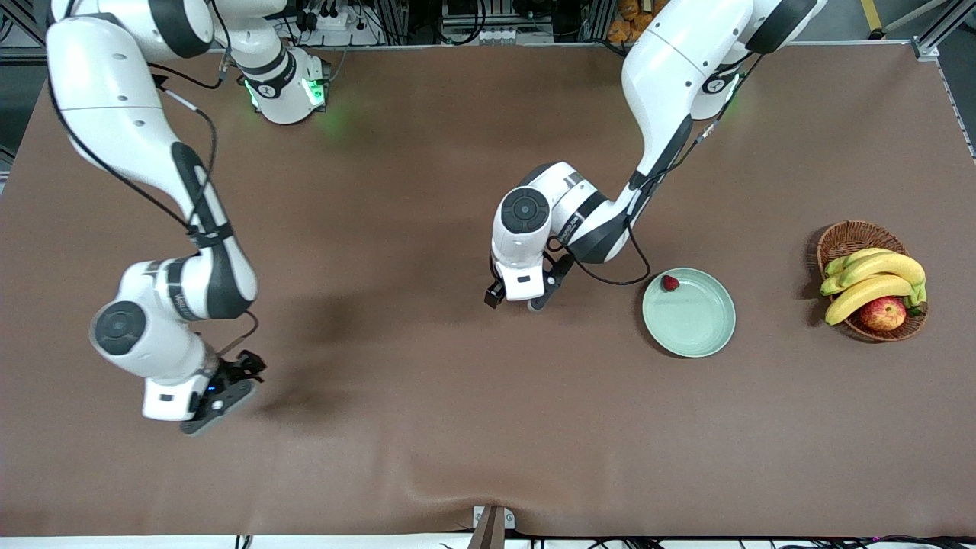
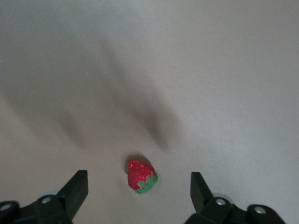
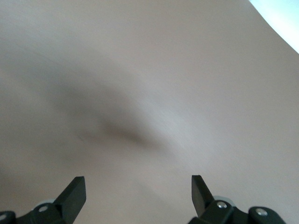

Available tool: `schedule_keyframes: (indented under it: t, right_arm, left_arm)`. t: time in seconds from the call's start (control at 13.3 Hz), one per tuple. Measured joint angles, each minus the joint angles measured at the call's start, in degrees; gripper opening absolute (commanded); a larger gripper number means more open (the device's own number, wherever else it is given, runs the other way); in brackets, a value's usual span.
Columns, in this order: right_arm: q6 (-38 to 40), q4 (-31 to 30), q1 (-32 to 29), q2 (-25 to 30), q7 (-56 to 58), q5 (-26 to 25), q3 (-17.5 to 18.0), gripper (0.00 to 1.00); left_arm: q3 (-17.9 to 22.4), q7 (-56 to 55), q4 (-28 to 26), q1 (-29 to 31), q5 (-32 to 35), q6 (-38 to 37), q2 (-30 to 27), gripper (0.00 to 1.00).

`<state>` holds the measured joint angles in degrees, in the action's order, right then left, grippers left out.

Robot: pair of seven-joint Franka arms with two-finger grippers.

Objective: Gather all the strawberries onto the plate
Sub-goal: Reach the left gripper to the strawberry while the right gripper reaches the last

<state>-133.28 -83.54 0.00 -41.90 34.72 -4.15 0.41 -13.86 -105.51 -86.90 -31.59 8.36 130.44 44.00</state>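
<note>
A strawberry (image 2: pixel 141 176) is seen lying on the brown table (image 2: pixel 210 70) between the spread fingers of the left gripper (image 2: pixel 139 191), untouched by either. A second strawberry (image 1: pixel 670 283) already rests inside the plate (image 1: pixel 705 335), against the part of its rim farthest from the front camera. No third berry can be found in any view.

The step in hand is judged to be the pick of the loose berry. It would be done well if the jaws were lowered squarely around the fruit until it sat centred, then closed gently, since so small a cone could be squeezed out sideways.

In the front view the left gripper (image 1: pixel 518 299) is placed beside the plate, toward the right arm's end of the table, but the berry beneath it is hidden; only the left wrist view reveals it. The right gripper (image 1: pixel 221 396), open and empty, is moving well apart from the plate.
</note>
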Motion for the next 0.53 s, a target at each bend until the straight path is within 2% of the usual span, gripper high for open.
schedule_keyframes:
  t: [0.23, 0.45, 0.53]
  right_arm:
    - [0.92, -1.69, -4.50, 1.41, -2.33, 0.00, -0.32, 1.00]
    - [0.99, -8.16, -5.38, 5.62, -12.75, -0.07, -0.43, 1.00]
    - [1.07, -10.89, -5.38, 7.44, -15.90, -0.12, -0.65, 1.00]
  left_arm:
    - [0.22, -2.95, 0.21, -0.01, 0.00, 0.05, 1.82, 0.87]
    - [0.25, -5.01, 1.32, -0.03, 0.00, 0.06, 2.93, 0.86]
    - [0.25, -5.23, 1.48, -0.05, 0.00, 0.06, 3.08, 0.84]
